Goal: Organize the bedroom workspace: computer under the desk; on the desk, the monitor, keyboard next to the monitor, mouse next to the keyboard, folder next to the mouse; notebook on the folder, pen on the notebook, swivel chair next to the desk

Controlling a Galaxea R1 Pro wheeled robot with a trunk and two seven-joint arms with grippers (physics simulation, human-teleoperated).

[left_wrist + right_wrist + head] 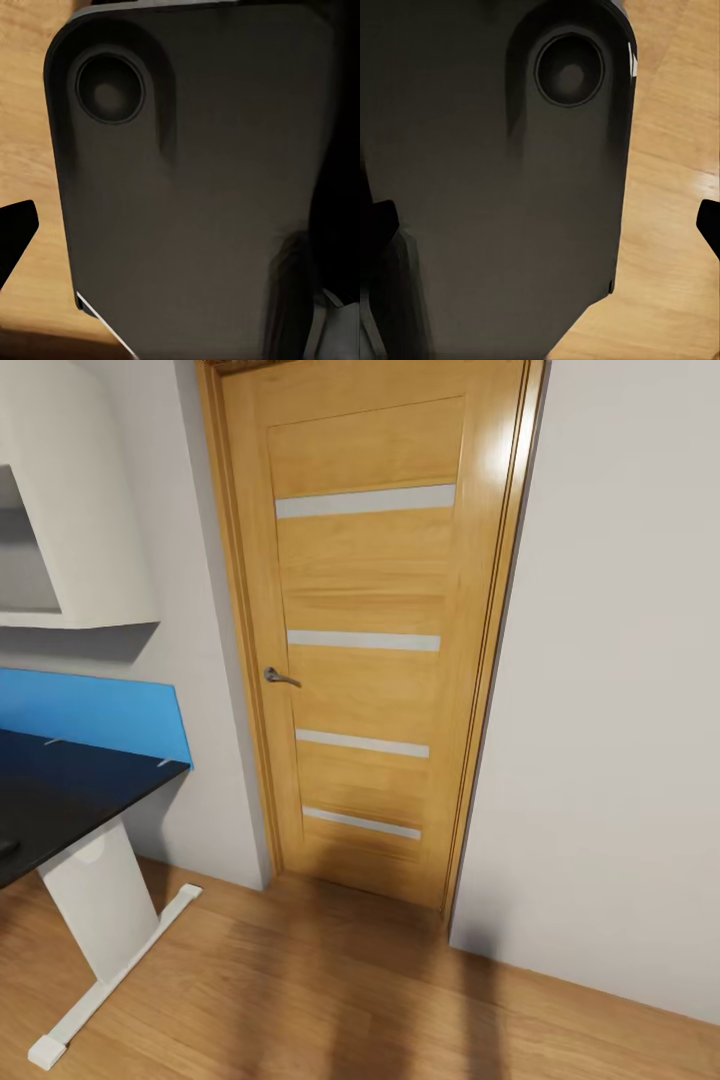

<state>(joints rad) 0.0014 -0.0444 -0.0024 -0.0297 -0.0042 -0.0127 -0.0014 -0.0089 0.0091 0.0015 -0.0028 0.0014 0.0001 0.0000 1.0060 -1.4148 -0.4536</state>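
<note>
- Head view: wooden door (365, 650) with a metal handle (281, 678) stands shut straight ahead, between grey walls, above a wood floor (300, 1000). At the left edge is one end of the desk (60, 790): glossy black top, blue back panel (90, 712), white leg (100, 905). A white wall shelf (70, 510) hangs above it. Something small and dark sits at the desk's left edge, too cropped to name.
- Judgement: the robot appears in transit. Turning the base left to bring the desk top fully into sight would serve best before any reach.
- Left wrist view: camera looks onto a dark robot body panel (195, 187) over the floor, suggesting a tucked, lowered arm. One dark fingertip (15, 232) shows; the jaws' width cannot be told.
- Right wrist view: mirrored pose against a dark panel (495, 172); a fingertip (709, 225) at each side edge, jaws wide open.
</note>
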